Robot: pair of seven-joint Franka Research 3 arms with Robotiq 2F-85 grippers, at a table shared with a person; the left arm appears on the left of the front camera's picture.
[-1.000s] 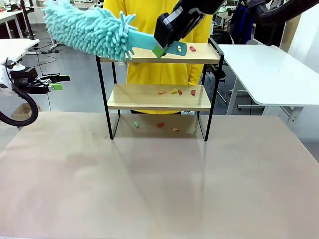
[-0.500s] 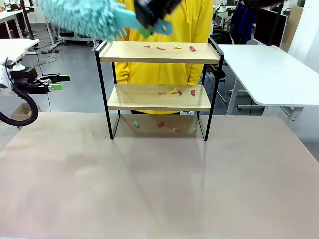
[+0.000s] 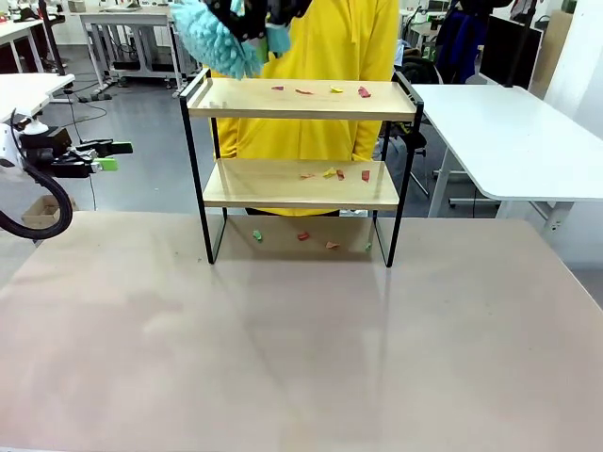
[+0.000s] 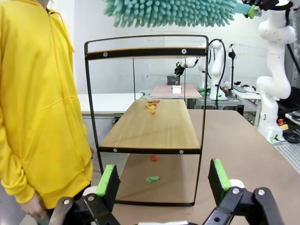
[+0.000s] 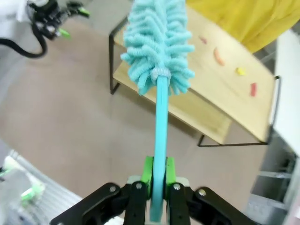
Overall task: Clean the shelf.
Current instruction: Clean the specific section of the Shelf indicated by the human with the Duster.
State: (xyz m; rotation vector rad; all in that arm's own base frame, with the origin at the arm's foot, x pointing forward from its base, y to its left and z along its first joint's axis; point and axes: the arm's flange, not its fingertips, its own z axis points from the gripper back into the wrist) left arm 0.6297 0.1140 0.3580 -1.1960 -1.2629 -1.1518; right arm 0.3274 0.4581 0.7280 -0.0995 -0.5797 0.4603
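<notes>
Teal fluffy duster (image 3: 215, 38) is hanging above the shelf's (image 3: 245, 184) top-left corner, its handle pinched tight in the right gripper (image 5: 158, 169). Well left of the shelf, the left gripper (image 4: 163, 180) is hovering with jaws spread wide, gripping nothing. Coloured scraps (image 3: 320, 91) are lying on both boards and beneath the shelf; a person in yellow (image 3: 325, 42) is standing just behind it.

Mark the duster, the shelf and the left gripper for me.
duster (image 5: 157, 44): right wrist view, fluffy turquoise head.
shelf (image 3: 254, 181): front view, bare part of lower board.
left gripper (image 4: 163, 171): left wrist view, midway between its open fingertips.
</notes>
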